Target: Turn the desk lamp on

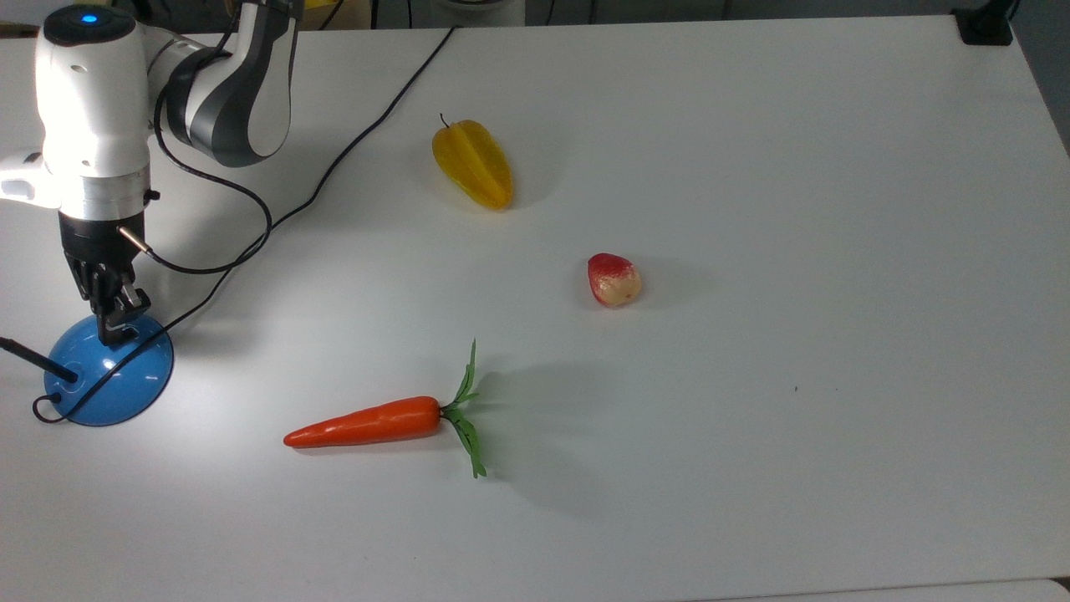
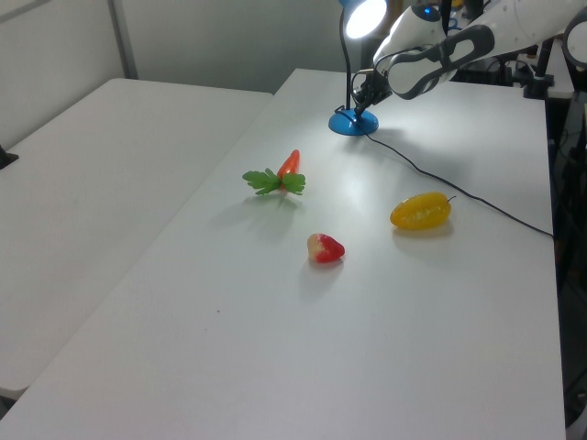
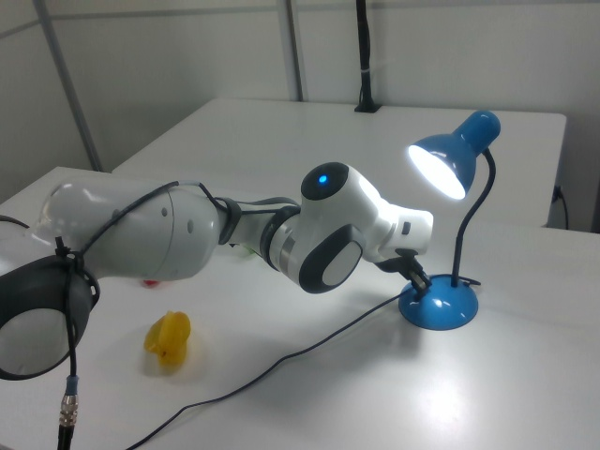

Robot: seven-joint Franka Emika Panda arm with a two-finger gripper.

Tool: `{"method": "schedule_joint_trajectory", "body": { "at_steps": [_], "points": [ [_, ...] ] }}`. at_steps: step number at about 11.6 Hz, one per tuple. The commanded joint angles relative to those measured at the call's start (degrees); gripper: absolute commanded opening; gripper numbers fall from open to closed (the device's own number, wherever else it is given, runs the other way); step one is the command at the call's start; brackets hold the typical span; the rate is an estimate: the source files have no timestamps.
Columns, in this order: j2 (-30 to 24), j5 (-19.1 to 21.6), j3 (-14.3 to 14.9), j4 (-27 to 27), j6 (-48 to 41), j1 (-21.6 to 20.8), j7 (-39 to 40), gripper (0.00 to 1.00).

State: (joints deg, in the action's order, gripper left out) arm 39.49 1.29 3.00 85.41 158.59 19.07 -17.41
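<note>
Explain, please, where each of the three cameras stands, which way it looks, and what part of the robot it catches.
Top view: above the table, looking down; the arm comes in at the top view's upper left, its hand over the lamp's blue base.
Left view: beyond the table's far end from the lamp, looking along it; the arm is at the left view's upper right.
Right view: raised on the robot's side, looking down across the table to the lamp; the arm crosses from the right view's left.
Shared: top and left views both show the carrot.
</note>
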Motion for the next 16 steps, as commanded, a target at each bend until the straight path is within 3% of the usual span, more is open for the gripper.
{"method": "schedule_joint_trajectory", "body": {
  "at_steps": [1,4,7,9,11,12,15,16],
  "points": [
    [-8.69,1.08,0.34,7.72,0.49,-0.79,0.0,0.0],
    [-16.26,0.91,0.16,14.86,-4.13,-4.47,0.18,0.0],
    [-22.41,0.29,0.68,15.31,-19.85,-8.6,1.58,0.0],
    [-27.07,0.29,2.7,16.27,-30.3,-12.46,6.22,0.02],
    [-30.59,0.29,5.24,16.36,-39.99,-16.94,10.18,0.17],
    [-33.22,0.29,7.17,18.02,-42.55,-20.18,11.16,0.31],
    [-38.51,0.29,8.34,22.08,-48.69,-24.86,15.8,0.7],
    [-39.3,0.29,8.34,21.64,-52.91,-25.48,17.39,0.76]
  ]
}}
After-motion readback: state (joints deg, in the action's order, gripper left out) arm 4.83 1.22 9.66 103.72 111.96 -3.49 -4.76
